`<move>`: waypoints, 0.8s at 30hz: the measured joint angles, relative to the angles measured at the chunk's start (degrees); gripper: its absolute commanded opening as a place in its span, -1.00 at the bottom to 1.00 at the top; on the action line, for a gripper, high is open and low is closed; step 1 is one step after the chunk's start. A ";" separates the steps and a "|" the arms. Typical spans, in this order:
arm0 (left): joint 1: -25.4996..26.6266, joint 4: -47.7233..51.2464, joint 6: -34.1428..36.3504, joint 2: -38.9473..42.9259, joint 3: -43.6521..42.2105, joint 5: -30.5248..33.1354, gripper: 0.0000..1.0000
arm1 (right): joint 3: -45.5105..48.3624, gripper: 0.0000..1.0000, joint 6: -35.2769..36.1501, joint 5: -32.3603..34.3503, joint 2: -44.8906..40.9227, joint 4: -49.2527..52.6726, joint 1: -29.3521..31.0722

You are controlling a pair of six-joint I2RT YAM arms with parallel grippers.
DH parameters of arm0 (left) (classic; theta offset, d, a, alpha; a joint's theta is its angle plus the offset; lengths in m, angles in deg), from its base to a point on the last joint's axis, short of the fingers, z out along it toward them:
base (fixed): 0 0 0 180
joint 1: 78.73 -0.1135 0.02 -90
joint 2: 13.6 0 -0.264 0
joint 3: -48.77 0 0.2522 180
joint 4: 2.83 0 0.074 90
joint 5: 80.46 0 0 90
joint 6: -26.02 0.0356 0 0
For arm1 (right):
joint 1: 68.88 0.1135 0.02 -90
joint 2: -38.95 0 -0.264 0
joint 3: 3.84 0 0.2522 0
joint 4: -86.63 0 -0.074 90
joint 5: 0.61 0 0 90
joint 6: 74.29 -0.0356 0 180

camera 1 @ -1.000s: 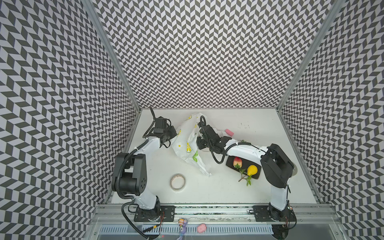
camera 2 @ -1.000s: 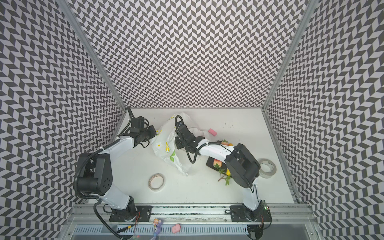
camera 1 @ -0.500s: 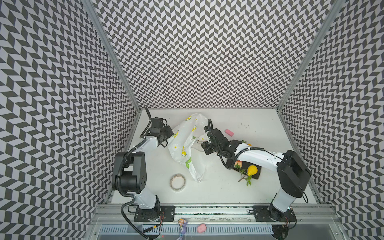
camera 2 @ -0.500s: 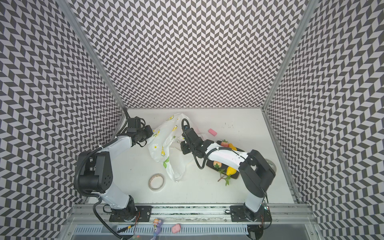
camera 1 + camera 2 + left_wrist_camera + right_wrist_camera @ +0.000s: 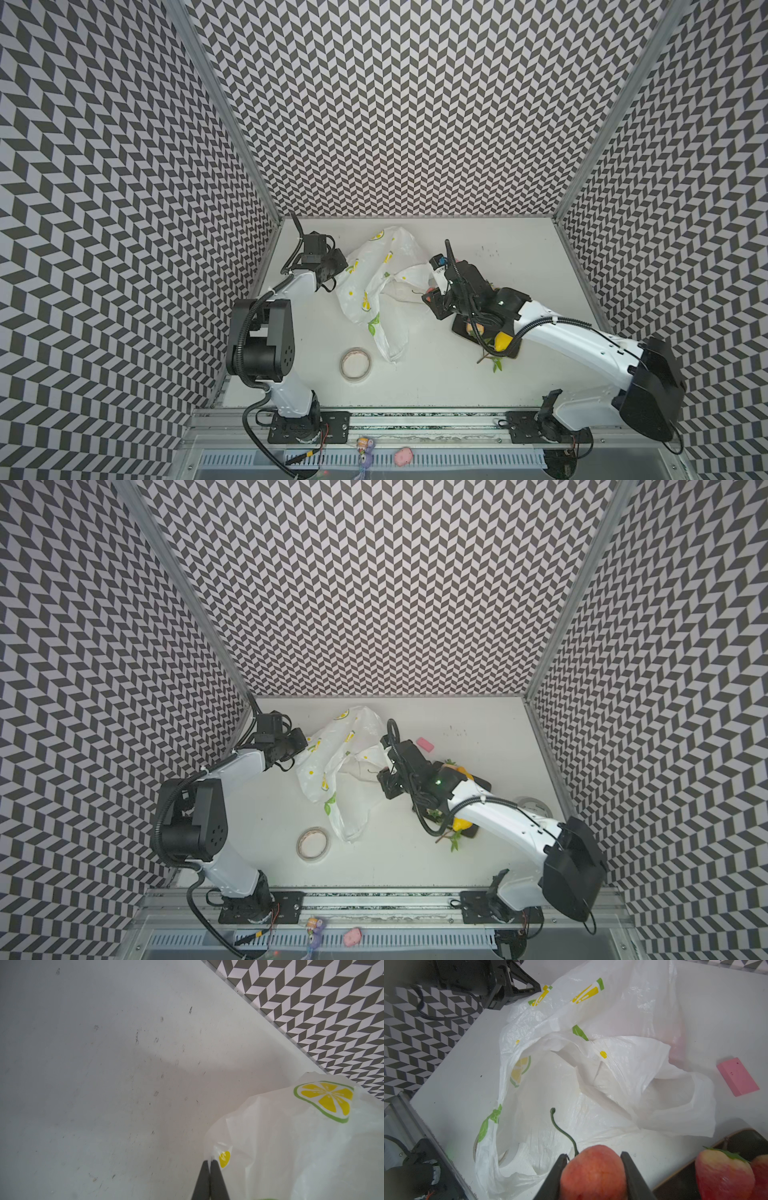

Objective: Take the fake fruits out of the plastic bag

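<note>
At the bag's right edge: a red fruit clamped in the right fingers, the bag's far side pinched by the left

In the right wrist view the right gripper [image 5: 593,1155] stands part open on a red fruit [image 5: 592,1174], one dark finger [image 5: 556,1176] pressed to each flank and the curled green stalk rising past the finger on the bag's side; the fruit sits just beside the open mouth of the bag [image 5: 591,1084], near the corner of the tray [image 5: 747,1138] that carries a strawberry [image 5: 724,1174] and, in a top view, a yellow pear [image 5: 502,340]. The left gripper [image 5: 210,1162] has its fingers pressed together on a fold of the bag's edge. The bag lies crumpled on the table [image 5: 457,386] between the arms; a pink block [image 5: 737,1076] lies apart from it, and a tape roll [image 5: 355,364] lies near its front end
</note>
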 measured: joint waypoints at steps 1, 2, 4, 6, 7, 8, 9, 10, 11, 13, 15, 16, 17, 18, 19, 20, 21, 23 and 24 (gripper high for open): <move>-0.02 0.00 0.00 0.00 0.00 0.00 -1.00 | 0.72 -0.36 -0.46 0.35 -0.83 1.05 -0.57; -0.04 0.00 0.00 0.00 0.00 -0.02 -1.00 | 1.57 -0.36 -1.01 0.79 -1.51 1.95 -1.14; -0.04 0.00 0.00 0.00 0.00 -0.09 -1.00 | 3.89 -0.36 -2.21 1.44 -2.64 3.23 -2.21; -0.04 -0.02 0.00 0.00 0.00 -0.28 -1.00 | 6.60 -0.36 -3.48 2.08 -3.30 4.04 -3.41; -0.07 -0.02 0.00 0.00 0.00 -0.39 -1.00 | 7.91 -0.36 -4.00 2.25 -3.37 4.28 -4.20; -0.11 0.00 0.00 0.00 0.00 -0.44 -1.00 | 9.09 -0.36 -4.50 2.25 -3.37 4.44 -5.01; -0.15 0.00 0.00 0.00 0.00 -0.55 -1.00 | 10.01 -0.36 -4.90 2.25 -3.34 4.61 -5.68; -0.17 0.00 0.02 0.00 0.00 -0.61 -1.00 | 10.82 -0.36 -5.22 2.25 -3.34 4.79 -6.56; -0.26 0.00 0.02 0.00 0.00 -0.68 -1.00 | 11.41 -0.36 -5.46 2.27 -3.32 4.83 -7.37; -0.26 0.02 0.07 0.00 0.00 -0.81 -1.00 | 11.98 -0.35 -5.97 2.49 -3.04 4.74 -8.44; -0.33 0.00 0.20 0.00 0.00 -0.81 -1.00 | 12.48 -0.36 -6.23 2.99 -2.60 4.26 -8.85; -0.35 0.02 0.20 0.00 0.00 -0.83 -1.00 | 12.85 -0.35 -6.32 3.23 -2.32 3.85 -8.85; -0.37 0.02 0.20 0.00 0.00 -0.85 -1.00 | 13.27 -0.36 -6.40 3.52 -1.99 3.37 -8.85; -0.37 0.02 0.20 0.00 0.00 -0.85 -1.00 | 13.73 -0.36 -6.47 3.80 -1.68 2.86 -8.85; -0.37 0.02 0.20 0.00 0.00 -0.85 -1.00 | 14.19 -0.35 -6.51 4.24 -1.25 2.54 -8.85; -0.37 0.02 0.20 0.00 0.00 -0.85 -1.00 | 14.56 -0.35 -6.54 4.61 -0.81 2.08 -8.83; -0.37 0.02 0.17 0.00 0.00 -0.87 -1.00 | 14.82 -0.35 -6.56 4.85 -0.28 1.66 -8.81; -0.37 0.02 0.17 0.00 0.00 -0.90 -1.00 | 14.97 -0.35 -6.56 5.29 0.83 1.03 -8.81; -0.37 0.02 0.17 0.00 0.00 -0.92 -1.00 | 15.04 -0.34 -6.54 5.40 1.33 0.42 -8.81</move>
